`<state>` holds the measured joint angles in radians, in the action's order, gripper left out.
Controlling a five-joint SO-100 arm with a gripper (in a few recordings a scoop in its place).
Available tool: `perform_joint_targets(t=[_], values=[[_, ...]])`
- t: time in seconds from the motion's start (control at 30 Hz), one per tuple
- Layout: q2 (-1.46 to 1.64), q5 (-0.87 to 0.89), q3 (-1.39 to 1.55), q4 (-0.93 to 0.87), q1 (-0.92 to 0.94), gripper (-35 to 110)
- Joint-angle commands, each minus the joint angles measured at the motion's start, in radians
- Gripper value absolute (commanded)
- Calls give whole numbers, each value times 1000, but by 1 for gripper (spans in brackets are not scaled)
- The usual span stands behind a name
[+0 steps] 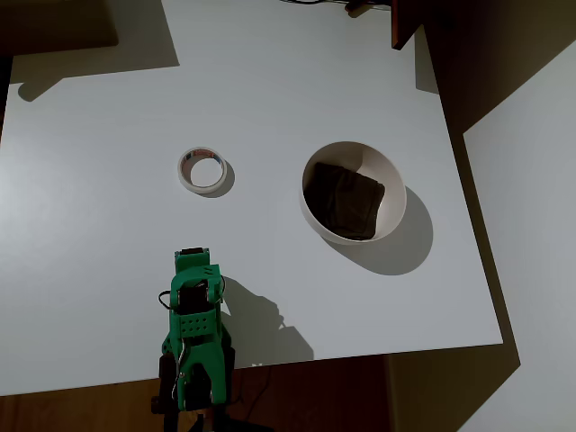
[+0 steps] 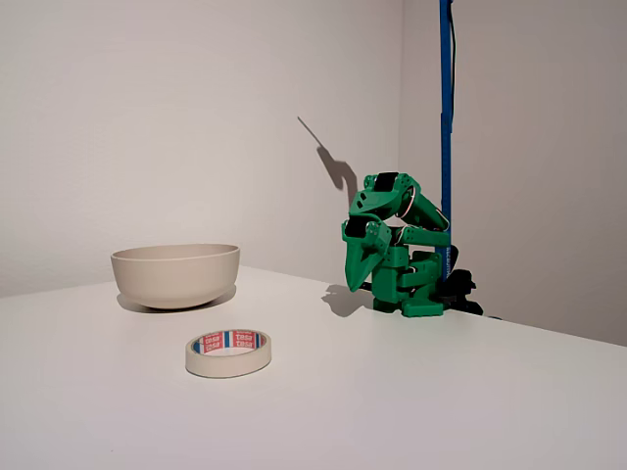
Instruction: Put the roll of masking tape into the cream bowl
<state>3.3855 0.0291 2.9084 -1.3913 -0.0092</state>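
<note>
Overhead view: roll of masking tape (image 1: 202,170) lies above the pincer (image 1: 191,263), well apart; its spread cannot be told.

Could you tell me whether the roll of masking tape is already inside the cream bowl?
No, the roll of masking tape lies flat on the table, apart from the cream bowl.

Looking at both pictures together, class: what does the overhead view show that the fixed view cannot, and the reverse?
Overhead view alone: the dark brown patch at the bottom of the cream bowl.

Fixed view alone: the bowl's smooth outer side, and the blue pole standing behind the green arm.

Both: the roll of masking tape lying flat on the white table, apart from the bowl; the arm folded near the table's edge.
</note>
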Motion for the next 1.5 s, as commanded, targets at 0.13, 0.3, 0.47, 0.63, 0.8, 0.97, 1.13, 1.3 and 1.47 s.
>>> perform_joint_targets(t=[0.13, 0.3, 0.47, 0.63, 0.8, 0.97, 1.13, 1.3, 1.47], values=[[5, 9, -15, 2, -11, -8], [5, 12, -17, 29, -11, -8], [-41, 3, -26, 115, 3, -8], [-291, 18, -150, 235, 12, -8], [-667, 74, -495, 216, 8, -8], [-962, 98, -879, 89, -9, -8], [-1216, 95, -1181, -15, 2, -8], [-1476, 97, -1459, -94, 64, -8], [-1686, 81, -1692, -132, 100, -8]])
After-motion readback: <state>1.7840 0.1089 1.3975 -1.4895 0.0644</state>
